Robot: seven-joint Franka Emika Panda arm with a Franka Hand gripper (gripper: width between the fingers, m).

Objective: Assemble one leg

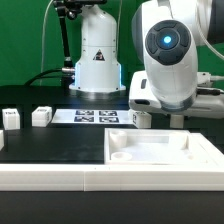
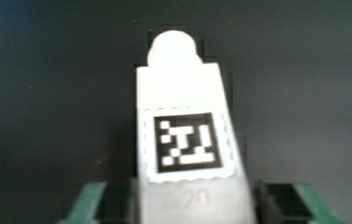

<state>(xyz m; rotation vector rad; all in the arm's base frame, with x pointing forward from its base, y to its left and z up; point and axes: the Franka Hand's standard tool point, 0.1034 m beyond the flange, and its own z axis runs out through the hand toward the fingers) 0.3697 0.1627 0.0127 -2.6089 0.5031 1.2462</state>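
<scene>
In the wrist view the leg [image 2: 187, 120], a white post with a black-and-white tag [image 2: 187, 140] on its face and a rounded peg at its far end, lies lengthwise between my gripper [image 2: 198, 206] fingers. The green fingers [image 2: 98, 200] stand at either side of its near end, with dark pads against it. The gripper is closing on the leg, with dark table behind it. In the exterior view the gripper is mostly hidden behind the arm [image 1: 168, 60]; a small white part [image 1: 140, 118] shows below it, just behind the large flat white rimmed piece [image 1: 160, 150].
Two more small white legs [image 1: 41, 115] [image 1: 10, 118] stand on the black table at the exterior view's left. The marker board [image 1: 95, 115] lies in the middle at the back. The arm's white base rises behind it.
</scene>
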